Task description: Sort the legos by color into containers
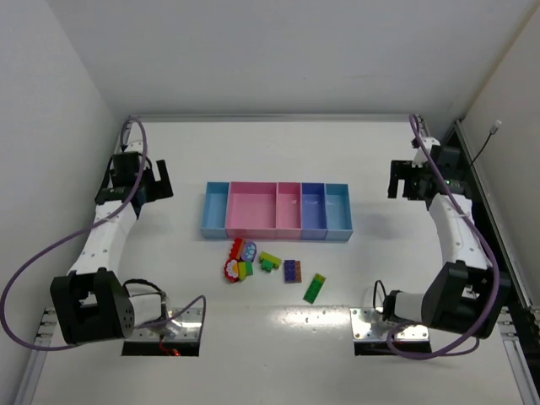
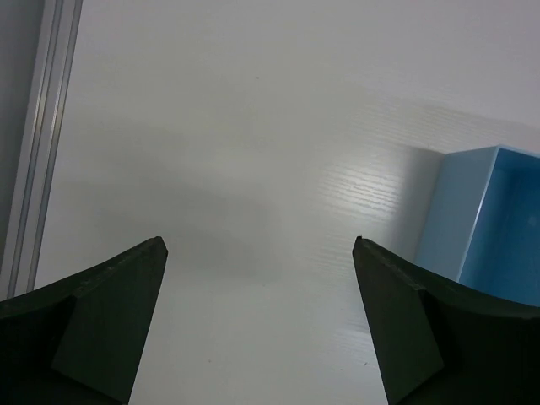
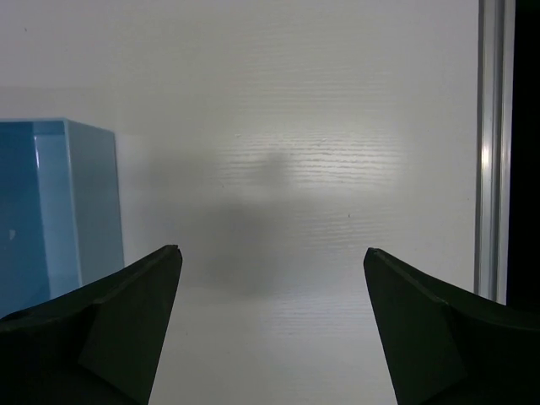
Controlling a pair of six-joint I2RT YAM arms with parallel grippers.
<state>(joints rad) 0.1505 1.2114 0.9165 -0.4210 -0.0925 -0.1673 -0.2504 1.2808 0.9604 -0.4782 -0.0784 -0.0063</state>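
Observation:
The row of five joined bins (image 1: 277, 232) sits mid-table: light blue, wide pink, narrow pink, periwinkle, light blue. All look empty. The legos lie just in front of it: a red, yellow and lime cluster (image 1: 238, 260), a lime and green piece (image 1: 269, 261), a purple brick (image 1: 292, 271) and a green brick (image 1: 315, 288). My left gripper (image 1: 157, 180) is open and empty, left of the bins; its wrist view shows the leftmost bin (image 2: 494, 224). My right gripper (image 1: 398, 180) is open and empty, right of the bins; its wrist view shows the rightmost bin (image 3: 55, 202).
White walls enclose the table on the left, back and right. A metal rail runs along the table's edge in each wrist view, the left (image 2: 38, 143) and the right (image 3: 491, 152). Purple cables loop from both arms.

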